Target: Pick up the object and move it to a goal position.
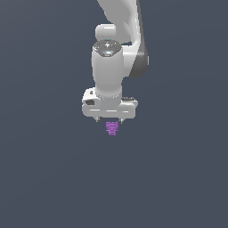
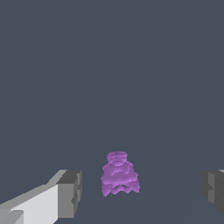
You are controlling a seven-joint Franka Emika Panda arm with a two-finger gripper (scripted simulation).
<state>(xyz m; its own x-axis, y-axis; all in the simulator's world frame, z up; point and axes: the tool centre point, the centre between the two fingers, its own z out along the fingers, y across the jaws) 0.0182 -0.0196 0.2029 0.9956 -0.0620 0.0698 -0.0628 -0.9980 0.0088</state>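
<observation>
We are hanging the hand (image 1: 109, 120) directly over the purple object (image 1: 111, 128), which is lying on the plain grey counter (image 1: 49, 178) just beneath the fingertips in the exterior view. In the wrist view the fingers (image 2: 70, 192) are standing wide apart, one on each side of the object (image 2: 119, 174), with clear gaps on both sides and nothing clamped yet. To do this step well, we are judging that the hand should be coming straight down, keeping the cluster centred between the pads, and closing only once the pads are level with its widest lumps rather than its thin end. The object is looking longer than it is wide, with its long axis running across the line between the fingers and its narrow end pointing away from the wrist camera; whether it is lying flat or standing tilted is hard to tell from these renders. No goal marker is showing in either view.
</observation>
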